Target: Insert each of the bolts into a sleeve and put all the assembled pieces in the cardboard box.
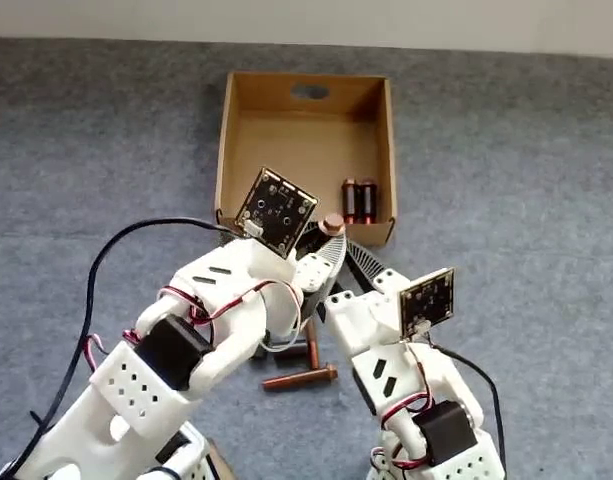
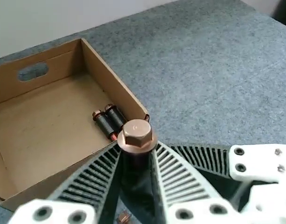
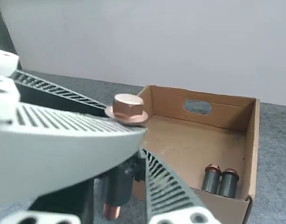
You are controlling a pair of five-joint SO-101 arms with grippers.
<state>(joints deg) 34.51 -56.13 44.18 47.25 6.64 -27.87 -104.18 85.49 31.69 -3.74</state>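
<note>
The left gripper [image 2: 135, 150] is clamped on a dark cylindrical sleeve [image 2: 133, 173] with a copper hex-head bolt [image 2: 135, 134] seated in it, head up and the piece upright. The right gripper [image 3: 143, 143] is close beside the same piece; I cannot tell whether it grips anything. The piece is held at the near wall of the open brown cardboard box [image 2: 111, 78]. Inside the box, two sleeved copper bolts [image 1: 358, 200] lie side by side against that wall, at its corner. A bare copper bolt [image 1: 299, 377] lies on the grey carpeted table [image 1: 506, 150] between the two arms.
</note>
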